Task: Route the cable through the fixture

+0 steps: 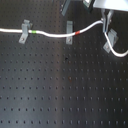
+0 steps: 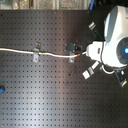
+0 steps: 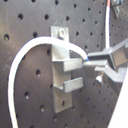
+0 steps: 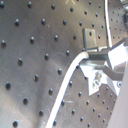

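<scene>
While my gripper (image 3: pixel 92 62) is pinching the white cable (image 3: pixel 30 55) just beside the third clip (image 3: pixel 65 70), I'm seeing it arching over that bracket's top, already running through the first one.

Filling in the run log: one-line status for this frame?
phase: routing | hand: shut on cable | cable: in one clip, green band near first clip, red band near second clip | third clip: pending

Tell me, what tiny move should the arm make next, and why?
Probably ease the cable down into the metal clip by the gripper. Its jaws pinch the cord right at that clip, while the cord already lies across the two clips further along.
</scene>
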Motion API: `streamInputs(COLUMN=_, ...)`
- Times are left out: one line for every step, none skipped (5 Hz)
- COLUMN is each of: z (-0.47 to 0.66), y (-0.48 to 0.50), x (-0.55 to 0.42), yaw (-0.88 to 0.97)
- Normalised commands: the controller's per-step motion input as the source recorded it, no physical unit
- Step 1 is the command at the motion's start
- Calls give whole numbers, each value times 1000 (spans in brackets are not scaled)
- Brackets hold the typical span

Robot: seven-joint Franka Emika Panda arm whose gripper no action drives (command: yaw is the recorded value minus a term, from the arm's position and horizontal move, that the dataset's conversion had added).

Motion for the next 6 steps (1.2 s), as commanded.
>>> streamInputs(z=-318, y=26, x=-180, yaw=-174)
streamInputs(z=-325, y=15, x=-127, yaw=-514)
streamInputs(z=-285, y=5, x=-166, yaw=-563)
streamInputs(z=-264, y=-11, x=-163, yaw=-566)
streamInputs(z=-335, y=-15, x=-100, yaw=-549)
streamInputs(z=-454, y=-42, x=132, yaw=-280)
